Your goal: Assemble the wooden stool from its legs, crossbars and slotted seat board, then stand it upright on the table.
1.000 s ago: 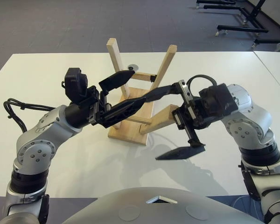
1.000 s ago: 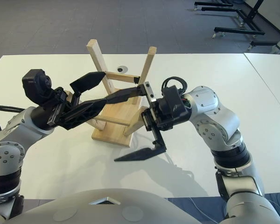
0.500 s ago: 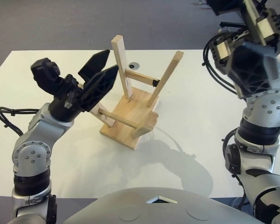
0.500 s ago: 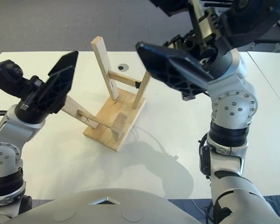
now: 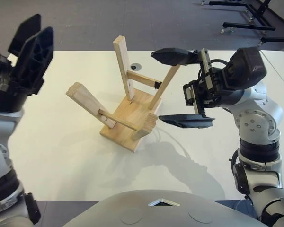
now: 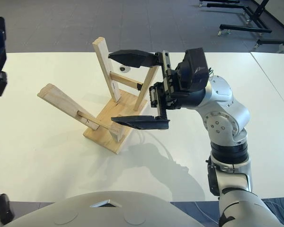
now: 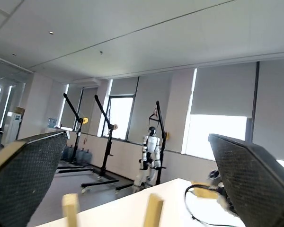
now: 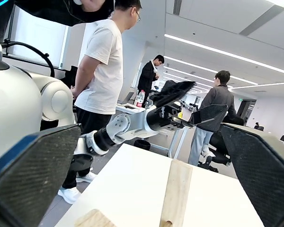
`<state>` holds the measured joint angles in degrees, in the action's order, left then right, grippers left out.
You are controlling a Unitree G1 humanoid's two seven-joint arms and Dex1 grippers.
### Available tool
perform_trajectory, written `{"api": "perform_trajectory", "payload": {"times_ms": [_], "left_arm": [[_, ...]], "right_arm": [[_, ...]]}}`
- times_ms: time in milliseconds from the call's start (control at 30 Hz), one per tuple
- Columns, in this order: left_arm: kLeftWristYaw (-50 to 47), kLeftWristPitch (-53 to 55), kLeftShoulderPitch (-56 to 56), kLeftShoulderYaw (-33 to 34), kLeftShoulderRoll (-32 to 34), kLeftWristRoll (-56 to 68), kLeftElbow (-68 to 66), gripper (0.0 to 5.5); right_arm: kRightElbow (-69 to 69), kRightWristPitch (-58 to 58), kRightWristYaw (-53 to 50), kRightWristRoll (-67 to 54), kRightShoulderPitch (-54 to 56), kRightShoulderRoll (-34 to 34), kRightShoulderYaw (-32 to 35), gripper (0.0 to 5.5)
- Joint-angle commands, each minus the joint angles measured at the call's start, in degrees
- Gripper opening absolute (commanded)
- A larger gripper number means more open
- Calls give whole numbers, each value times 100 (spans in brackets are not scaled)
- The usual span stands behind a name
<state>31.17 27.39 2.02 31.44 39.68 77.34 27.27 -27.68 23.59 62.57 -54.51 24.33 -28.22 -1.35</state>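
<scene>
The wooden stool (image 5: pixel 128 124) rests upside down with its seat board on the white table (image 5: pixel 57 151), its legs (image 5: pixel 123 66) and crossbars (image 5: pixel 142 79) sticking up at a slant. One leg (image 5: pixel 86 100) leans out toward the left. My right gripper (image 5: pixel 180 89) hovers open just right of the stool, one finger above the far right leg (image 5: pixel 166 80), the other near the seat's right corner, touching nothing. My left gripper (image 5: pixel 31 47) is raised high at the far left, open and empty, well clear of the stool. Leg tips (image 8: pixel 175 194) appear between the right fingers (image 8: pixel 33 175).
A small round hole (image 5: pixel 134 66) sits in the table behind the stool. Another white table (image 5: pixel 279 61) adjoins on the right. Black metal frames (image 5: pixel 246 26) stand on the floor beyond. Bare tabletop surrounds the stool.
The left gripper left the stool it was at a second ago. The left arm swung up and away to the left. The right arm rose high, then came down beside the stool. The stool turned slightly.
</scene>
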Motion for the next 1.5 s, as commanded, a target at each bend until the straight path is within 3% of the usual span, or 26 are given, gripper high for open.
{"api": "perform_trajectory", "payload": {"times_ms": [33, 233, 533, 833, 1000, 1133, 1200, 1333, 1500], "left_arm": [[687, 46, -683, -356, 399, -1393, -795, 540], [891, -330, -759, -1186, 436, -3292, -1454, 540], [1474, 289, -1240, -1596, 394, -3061, -144, 540], [1174, 204, -700, -1914, 201, -3693, -374, 540], [982, 227, -447, -1298, -12, -3094, 2, 540], [842, 375, -55, -376, 105, -2004, 246, 540], [791, 480, 41, -266, 130, -1594, 393, 540], [871, 684, -232, -711, 184, -1676, 639, 540], [997, 608, -544, -1551, 337, -2748, 372, 540]], "right_arm": [[-51, -151, 201, 333, -209, -88, -131, 536], [102, -340, 322, 442, -164, -3, -21, 536], [544, -597, 443, 670, 108, -351, 484, 536], [462, -334, 365, 97, 198, -470, 878, 536], [-180, 285, 63, -1008, -215, -430, 925, 536], [-328, 360, -18, -1169, -380, -456, 933, 536], [-347, 317, -40, -1091, -424, -432, 909, 536], [-362, 276, -45, -1035, -445, -406, 878, 536], [-396, 289, -54, -1101, -412, -410, 938, 536]]}}
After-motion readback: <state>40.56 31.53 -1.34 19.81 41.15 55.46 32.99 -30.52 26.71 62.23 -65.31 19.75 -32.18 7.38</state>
